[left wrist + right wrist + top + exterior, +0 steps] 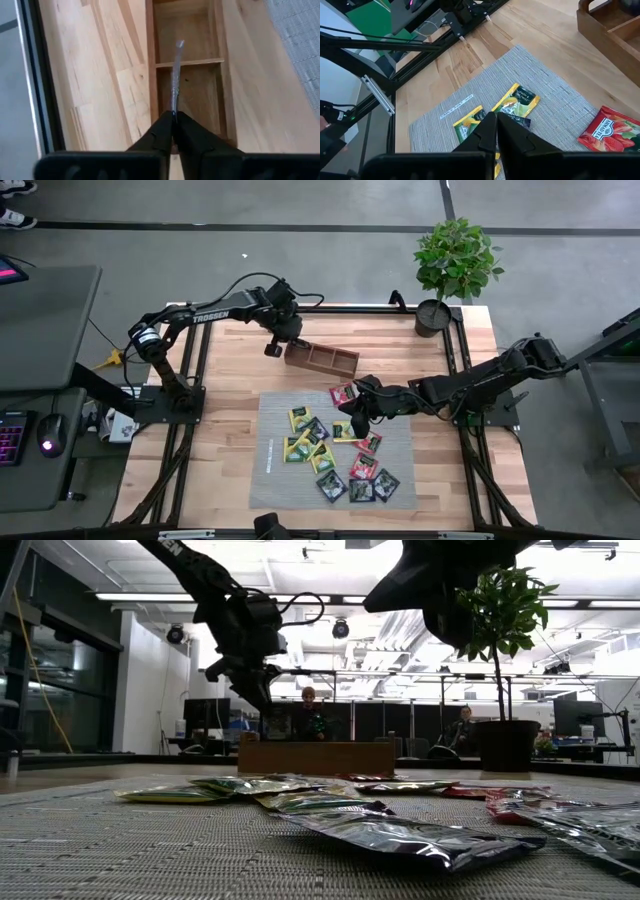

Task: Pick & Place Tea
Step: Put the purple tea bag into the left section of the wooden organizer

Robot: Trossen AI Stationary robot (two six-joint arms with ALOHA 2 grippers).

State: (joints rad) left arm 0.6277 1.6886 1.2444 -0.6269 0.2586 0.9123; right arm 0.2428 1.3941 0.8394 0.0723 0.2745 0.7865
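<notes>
Left hand holds a tea bag over the tray

The left hand (pixel 173 120) pinches a tea bag (pixel 176 75) edge-on above the wooden tray (pixel 322 358) on the bench (pixel 230 380). The right hand (pixel 352 423), fingers closed, hovers over the other tea bags (pixel 318 455) scattered on the grey mat (pixel 270 485).

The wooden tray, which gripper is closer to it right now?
Left. The left gripper hangs at the wooden tray's end, holding a sachet; the right gripper is over the grey mat.
</notes>
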